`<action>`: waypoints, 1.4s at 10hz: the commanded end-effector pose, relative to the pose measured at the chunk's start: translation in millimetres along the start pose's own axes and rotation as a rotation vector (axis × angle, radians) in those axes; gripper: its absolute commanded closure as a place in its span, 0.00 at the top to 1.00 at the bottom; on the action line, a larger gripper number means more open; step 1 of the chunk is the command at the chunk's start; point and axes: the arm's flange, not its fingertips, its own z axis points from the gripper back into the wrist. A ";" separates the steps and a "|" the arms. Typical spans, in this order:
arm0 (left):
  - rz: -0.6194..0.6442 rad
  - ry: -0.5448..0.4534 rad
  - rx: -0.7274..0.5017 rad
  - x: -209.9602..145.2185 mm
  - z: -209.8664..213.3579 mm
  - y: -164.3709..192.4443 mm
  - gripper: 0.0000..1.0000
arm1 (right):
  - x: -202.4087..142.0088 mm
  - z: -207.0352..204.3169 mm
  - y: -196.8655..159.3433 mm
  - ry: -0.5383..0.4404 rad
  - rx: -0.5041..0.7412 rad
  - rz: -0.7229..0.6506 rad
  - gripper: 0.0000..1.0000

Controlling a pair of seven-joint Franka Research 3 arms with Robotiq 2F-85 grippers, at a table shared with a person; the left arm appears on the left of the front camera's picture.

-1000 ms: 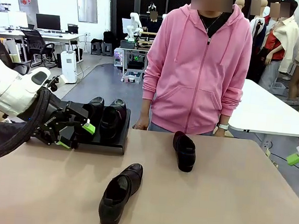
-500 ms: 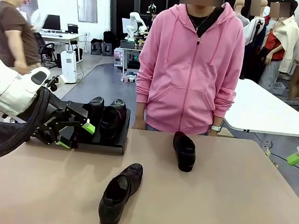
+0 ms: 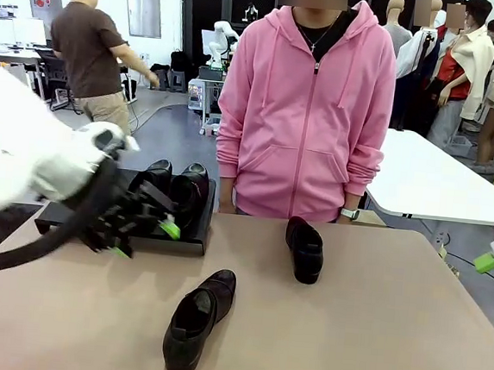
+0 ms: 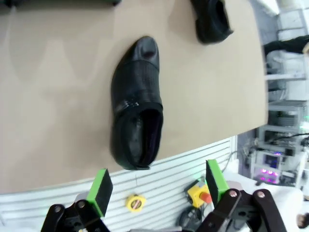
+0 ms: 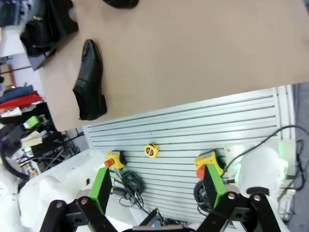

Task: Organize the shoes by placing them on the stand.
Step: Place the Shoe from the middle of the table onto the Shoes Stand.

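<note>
Two loafers (image 3: 176, 186) sit on the stand (image 3: 192, 241) in the front view; a near loafer (image 3: 198, 319) and a far loafer (image 3: 304, 249) lie loose on the counter (image 3: 372, 334). The left gripper (image 3: 144, 239), wide open and empty, is just starting from the stand's front edge toward them. Its wrist view frames the near loafer, likely the next pick. The right wrist view shows the right gripper (image 5: 157, 185) open and empty.

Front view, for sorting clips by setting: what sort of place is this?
Probably a robotics lab: a white robot arm reaches over the table, emergency-stop buttons sit on its slotted base, and a white worktable stands behind.
</note>
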 end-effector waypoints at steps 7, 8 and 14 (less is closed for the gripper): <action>-0.063 0.220 0.327 47.1 -125.2 -72.9 1.00 | -1.7 2.9 4.9 0.006 0.030 -0.014 1.00; -0.082 0.256 0.325 41.7 -134.1 -71.2 1.00 | -1.7 2.9 4.9 0.006 0.030 -0.014 1.00; -0.186 0.316 0.436 -12.7 -160.9 -79.1 1.00 | -1.7 2.9 4.9 0.006 0.030 -0.014 1.00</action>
